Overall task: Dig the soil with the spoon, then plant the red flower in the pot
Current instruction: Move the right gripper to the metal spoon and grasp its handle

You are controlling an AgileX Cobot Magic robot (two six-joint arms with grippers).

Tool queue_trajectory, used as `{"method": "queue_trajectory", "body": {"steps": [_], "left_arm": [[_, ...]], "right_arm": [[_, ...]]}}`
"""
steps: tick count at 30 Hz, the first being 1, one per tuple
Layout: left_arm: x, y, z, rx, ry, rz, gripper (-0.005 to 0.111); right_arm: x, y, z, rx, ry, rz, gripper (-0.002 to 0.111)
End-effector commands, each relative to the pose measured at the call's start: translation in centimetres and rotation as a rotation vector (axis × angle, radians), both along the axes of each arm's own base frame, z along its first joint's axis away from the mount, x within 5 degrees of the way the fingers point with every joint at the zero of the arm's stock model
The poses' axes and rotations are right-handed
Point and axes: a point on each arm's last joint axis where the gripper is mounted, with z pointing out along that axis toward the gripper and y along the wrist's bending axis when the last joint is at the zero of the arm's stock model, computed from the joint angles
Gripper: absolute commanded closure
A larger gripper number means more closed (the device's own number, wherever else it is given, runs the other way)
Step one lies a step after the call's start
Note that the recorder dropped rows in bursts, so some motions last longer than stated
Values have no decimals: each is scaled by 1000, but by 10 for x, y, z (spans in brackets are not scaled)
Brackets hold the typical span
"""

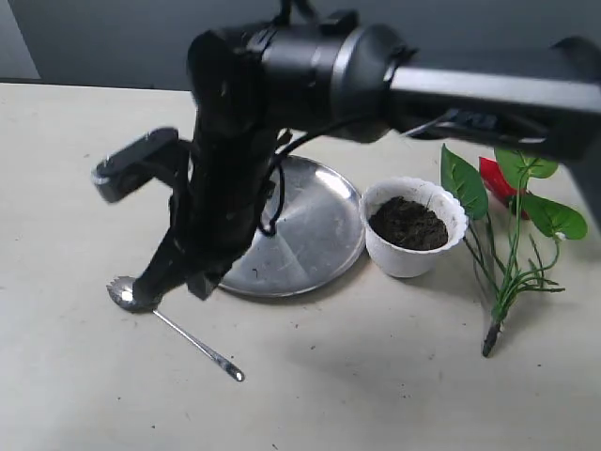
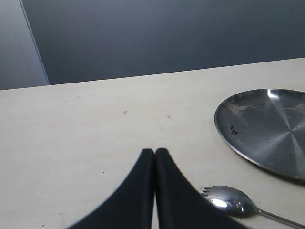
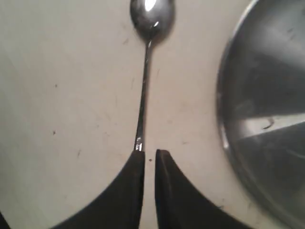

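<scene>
The slim metal spoon (image 1: 192, 340) lies flat on the table in front of the plate, its toothed bowl to the left. My right gripper (image 1: 146, 289) has reached across the middle and hangs above it. In the right wrist view the right gripper (image 3: 149, 152) shows a narrow gap with nothing in it, and the handle of the spoon (image 3: 144, 86) ends at one fingertip. My left gripper (image 2: 155, 151) is shut and empty, with the spoon (image 2: 228, 200) beside it; the exterior view does not show this gripper. The white pot (image 1: 413, 256) holds dark soil (image 1: 408, 223). The red flower (image 1: 462, 181) lies to its right.
A round steel plate (image 1: 315, 230) sits between spoon and pot, with a few soil crumbs on the plate (image 2: 267, 129); its rim (image 3: 224, 119) runs close to the spoon. The right arm's dark bulk blocks much of the exterior view. A grey wall backs the table.
</scene>
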Motion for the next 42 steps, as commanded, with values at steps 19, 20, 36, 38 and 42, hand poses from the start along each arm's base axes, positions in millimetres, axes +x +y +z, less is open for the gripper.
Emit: {"method": "queue_trajectory", "body": {"steps": [19,20,36,38,42], "left_arm": [[0,0,2,-8,-16,-6,106],[0,0,2,-8,-16,-6,106],[0,0,2,-8,-16,-6,106],[0,0,2,-8,-16,-6,106],[0,0,2,-8,-16,-6,106]], "right_arm": [[-7,22,-84,-127,69,28,83],[-7,22,-86,-131,72,28,83],[-21,25,-119,-230,124,76,90],[-28,30,-119,-227,112,96,99],[-40,38,-120,-230,81,141,109]]}}
